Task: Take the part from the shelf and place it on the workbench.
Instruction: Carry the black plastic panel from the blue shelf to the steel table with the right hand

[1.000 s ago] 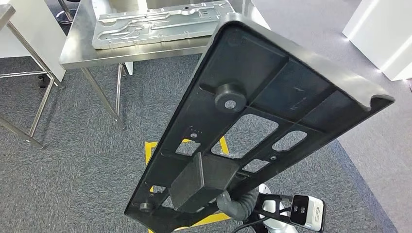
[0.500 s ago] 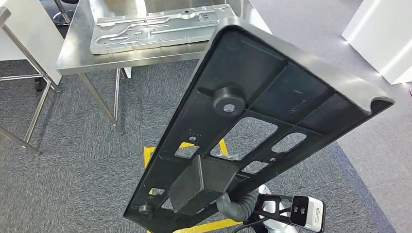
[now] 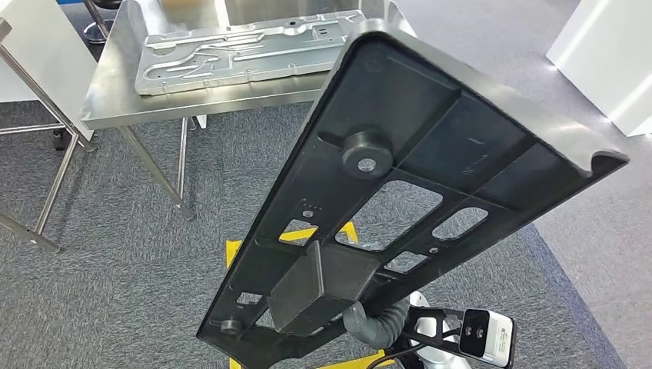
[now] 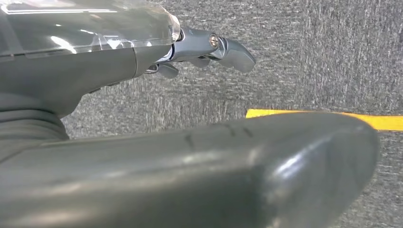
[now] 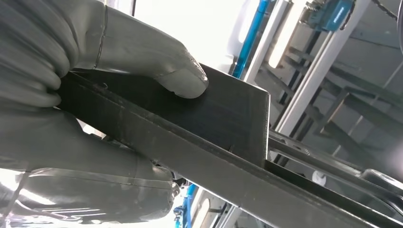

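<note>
The head view looks forward and down from high on the body, over the black part (image 3: pixel 415 192) toward the far steel table (image 3: pixel 108 100) and grey carpet (image 3: pixel 115 261). The left wrist view sits close behind the left hand (image 4: pixel 157 52), facing the carpet and a yellow line (image 4: pixel 304 116) that the head view shares. The right wrist view sits tight behind the right hand (image 5: pixel 85 118), facing up along the part, which the head view also shows.
</note>
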